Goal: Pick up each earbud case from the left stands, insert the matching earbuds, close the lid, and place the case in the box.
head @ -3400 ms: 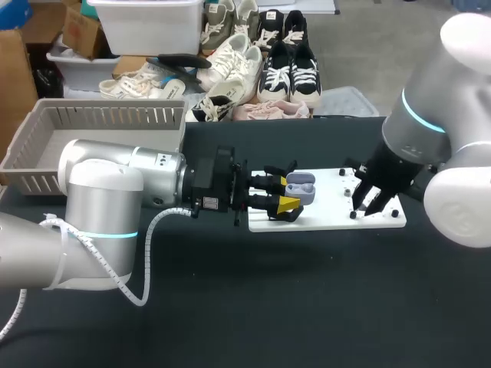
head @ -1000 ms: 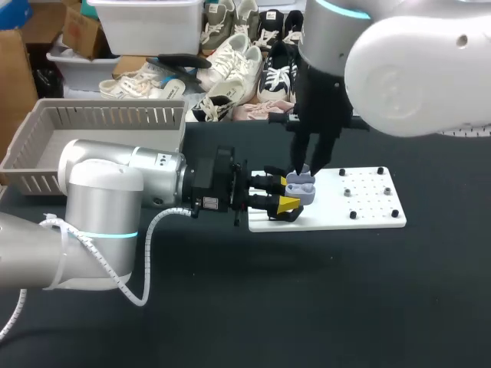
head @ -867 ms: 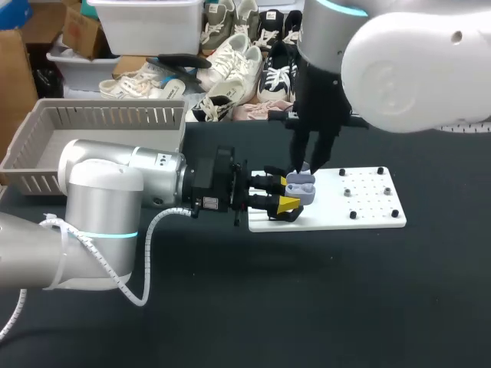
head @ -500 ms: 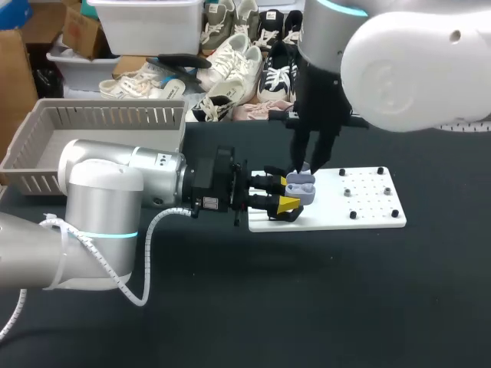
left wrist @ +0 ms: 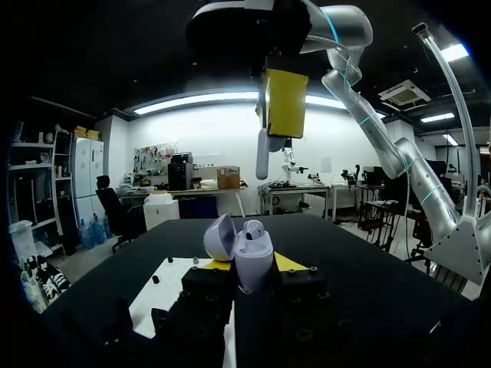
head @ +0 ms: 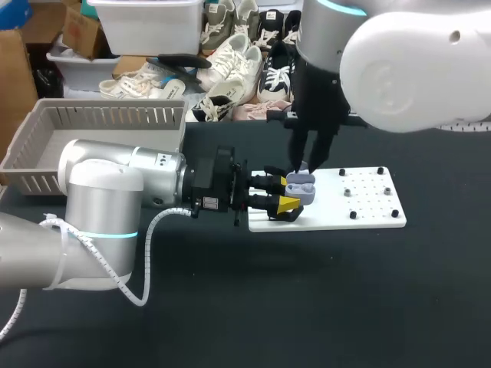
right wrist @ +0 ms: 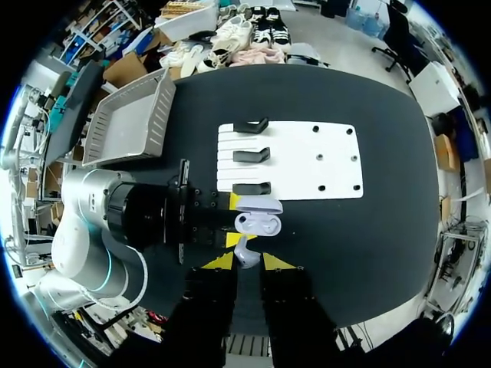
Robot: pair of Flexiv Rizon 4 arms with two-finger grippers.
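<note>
My left gripper (head: 285,193) is shut on an open lavender earbud case (head: 301,186), held at the left end of the white board (head: 368,201). In the left wrist view the case (left wrist: 247,251) sits upright between the yellow tips with its lid (left wrist: 219,236) tipped back. My right gripper (head: 304,165) hangs straight above the case, shut on a lavender earbud (left wrist: 262,153). In the right wrist view the earbud (right wrist: 244,251) shows between the yellow tips of the right gripper (right wrist: 245,261), just above the case (right wrist: 258,223).
Three black stands (right wrist: 252,155) line the board's left side, and small black pegs (head: 368,192) dot its right part. A grey basket (head: 77,130) stands at the back left of the dark table.
My right arm has swung from the board's right end to above the case. Over the last second it has hardly moved. The left arm has stayed still.
</note>
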